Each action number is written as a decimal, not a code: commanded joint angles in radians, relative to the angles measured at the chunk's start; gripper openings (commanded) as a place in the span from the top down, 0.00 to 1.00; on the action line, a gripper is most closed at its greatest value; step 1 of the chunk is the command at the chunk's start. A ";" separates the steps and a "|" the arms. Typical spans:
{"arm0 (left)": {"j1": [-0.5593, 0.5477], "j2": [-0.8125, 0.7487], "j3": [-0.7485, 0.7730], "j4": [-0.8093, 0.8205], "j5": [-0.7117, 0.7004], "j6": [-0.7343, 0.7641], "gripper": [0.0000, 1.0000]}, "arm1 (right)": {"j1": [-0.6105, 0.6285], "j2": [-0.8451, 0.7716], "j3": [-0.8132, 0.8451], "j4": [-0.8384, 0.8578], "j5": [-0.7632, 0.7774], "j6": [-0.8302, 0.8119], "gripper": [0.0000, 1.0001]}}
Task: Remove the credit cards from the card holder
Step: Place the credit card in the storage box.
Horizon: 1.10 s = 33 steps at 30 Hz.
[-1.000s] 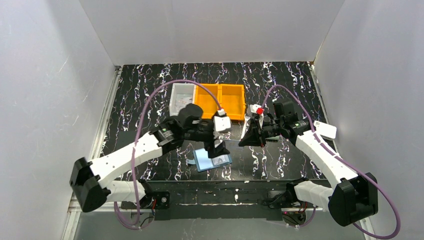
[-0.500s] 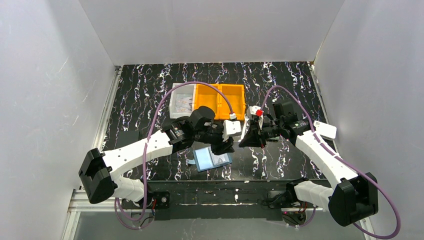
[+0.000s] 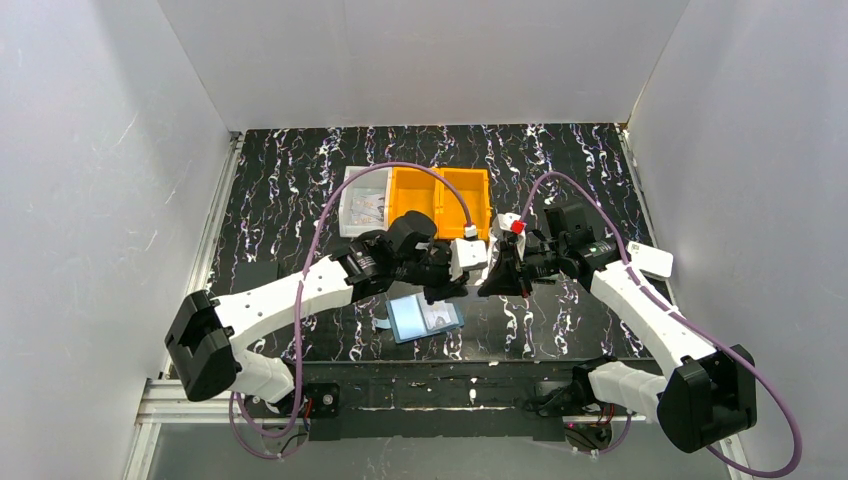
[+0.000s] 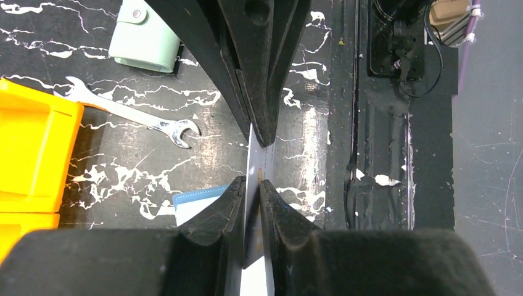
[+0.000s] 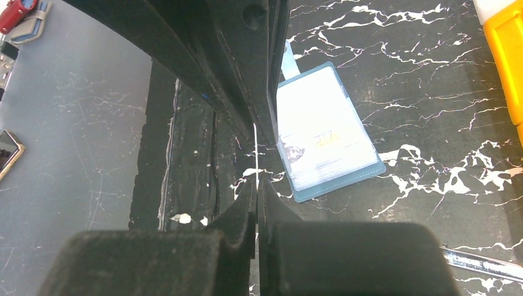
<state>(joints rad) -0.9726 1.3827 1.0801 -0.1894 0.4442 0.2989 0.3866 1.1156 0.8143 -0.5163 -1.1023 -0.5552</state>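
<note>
1. My left pincer (image 4: pixel 251 188) is closed on a credit card (image 4: pixel 253 161), held edge-on just above the open card holder (image 3: pixel 425 318).
2. My right pincer (image 5: pixel 256 191) pinches its opposite end; light, stiff, slippery, I judge, so I'd clamp the flat faces.

Card holder (image 3: pixel 425 318) (lying open), left gripper (image 3: pixel 458 288) near right gripper (image 3: pixel 488 286)

White left arm (image 3: pixel 290 297) and white right arm (image 3: pixel 640 300) both stretched inward, black left gripper (image 4: pixel 251 184) and black right gripper (image 5: pixel 256 184) meeting tip to tip at the centre, fingers of each pinched on one thin pale credit card (image 4: pixel 251 160) held edge-on
</note>
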 commanded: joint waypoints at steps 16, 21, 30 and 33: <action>0.254 -0.134 -0.008 -0.215 0.000 0.171 1.00 | -0.179 -0.059 0.000 0.100 -0.009 0.069 0.02; 0.509 -0.146 0.029 -0.281 0.012 0.291 1.00 | -0.276 -0.054 -0.040 0.150 0.006 0.102 0.02; 0.800 0.136 0.330 -0.389 0.147 0.416 1.00 | -0.285 -0.014 -0.042 0.108 0.079 0.052 0.02; 0.817 0.253 0.427 -0.408 0.150 0.457 1.00 | -0.286 -0.010 -0.046 0.110 0.086 0.051 0.02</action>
<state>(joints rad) -0.1726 1.5311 1.4033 -0.5148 0.5404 0.6579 0.1059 1.1015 0.7738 -0.4152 -1.0237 -0.4828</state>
